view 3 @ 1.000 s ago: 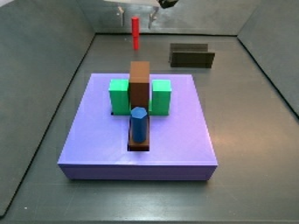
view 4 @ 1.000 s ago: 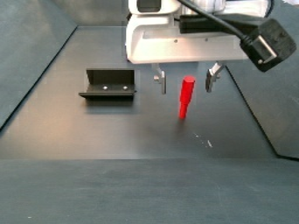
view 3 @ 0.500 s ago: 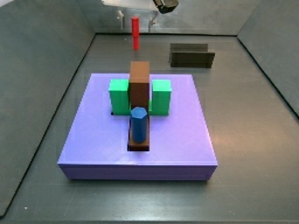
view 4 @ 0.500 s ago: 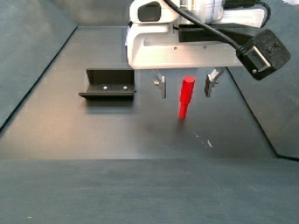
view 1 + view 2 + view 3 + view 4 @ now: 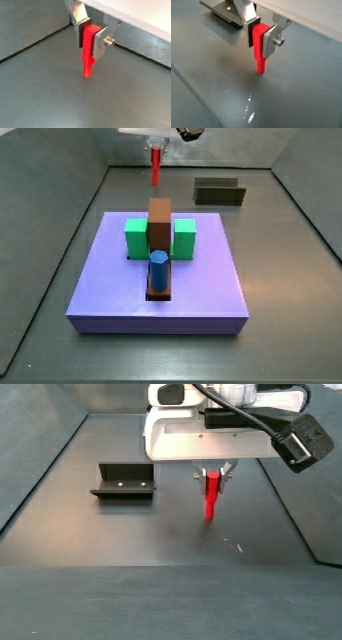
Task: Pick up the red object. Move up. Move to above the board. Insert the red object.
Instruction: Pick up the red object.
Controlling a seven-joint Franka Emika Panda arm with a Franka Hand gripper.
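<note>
Now claw (image 5: pixel 211 476) clamps red object (image 5: pixel 211 497), upright beyond board (image 5: pixel 160 278).

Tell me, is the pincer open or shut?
Shut. In both wrist views the pincer has its silver fingers pressed against the upright red object, far from the board.

No legible text or labels anywhere.

The dark grey floor (image 5: pixel 287 278) carries the board (image 5: pixel 201 278) and the fixture (image 5: pixel 219 192).
</note>
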